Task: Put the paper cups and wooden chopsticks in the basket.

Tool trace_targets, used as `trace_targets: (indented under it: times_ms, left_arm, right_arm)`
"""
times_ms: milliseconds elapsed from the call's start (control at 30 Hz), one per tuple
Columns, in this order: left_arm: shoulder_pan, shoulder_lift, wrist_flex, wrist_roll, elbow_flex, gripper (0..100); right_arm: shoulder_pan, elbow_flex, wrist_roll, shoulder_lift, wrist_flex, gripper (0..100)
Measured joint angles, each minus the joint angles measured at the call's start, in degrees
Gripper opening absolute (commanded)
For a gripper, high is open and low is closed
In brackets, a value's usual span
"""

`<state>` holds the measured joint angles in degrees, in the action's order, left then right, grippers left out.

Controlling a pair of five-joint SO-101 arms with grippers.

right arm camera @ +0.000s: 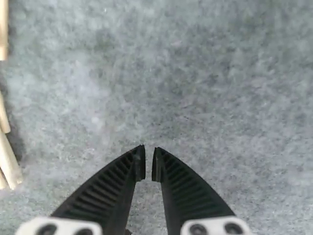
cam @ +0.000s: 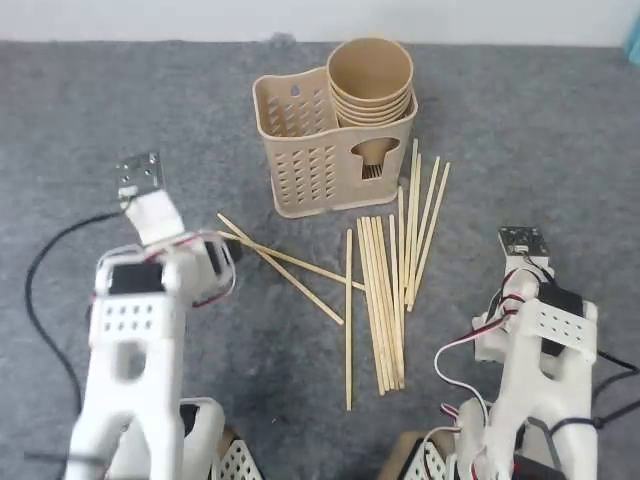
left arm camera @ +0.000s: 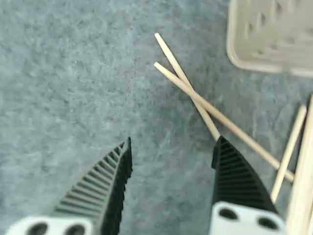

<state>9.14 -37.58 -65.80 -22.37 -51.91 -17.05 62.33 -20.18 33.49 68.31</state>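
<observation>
Spread wide, the left gripper [left arm camera: 174,139] should close where the 2 chopsticks [left arm camera: 195,96] cross; the right gripper [right arm camera: 148,149] rests clenched, empty.

- A grey, felt-like table [cam: 100,120] carries everything.
- A beige perforated basket [cam: 300,160] stands upright towards its far edge.
- A loose row of wooden chopsticks [cam: 385,300] lies just in front of the basket.
- Two crossed chopsticks [cam: 290,276] lie beside that row.

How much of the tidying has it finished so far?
The paper cups look done, stacked in the basket. Nothing is held: the left end effector is open by two crossed chopsticks, the right end effector shut and empty. All the chopsticks lie outside it, left to do.
</observation>
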Motion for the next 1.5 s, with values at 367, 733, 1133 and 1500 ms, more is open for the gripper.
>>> trace_targets:
  times_ms: [367, 733, 1133, 1500]
  left_arm:
    - [-0.4, 35.5, 1.9, -9.8, 17.5, 25]
    - [-2.5, 46.9, 7.8, -13.1, 23.9, 13]
    - [-3.0, 46.9, 8.6, -11.3, 24.2, 1]
    - [-2.8, 46.9, 6.0, -9.5, 24.4, 1]
  right_arm:
    - [0.1, 0.0, -1.7, 0.0, 0.0, 4.7]
    - [0.1, 0.0, -1.8, 0.0, 0.0, 4.7]
    - [0.0, 0.0, -1.8, 0.0, 0.0, 4.7]
    - [0.0, 0.0, -1.8, 0.0, 0.0, 4.7]
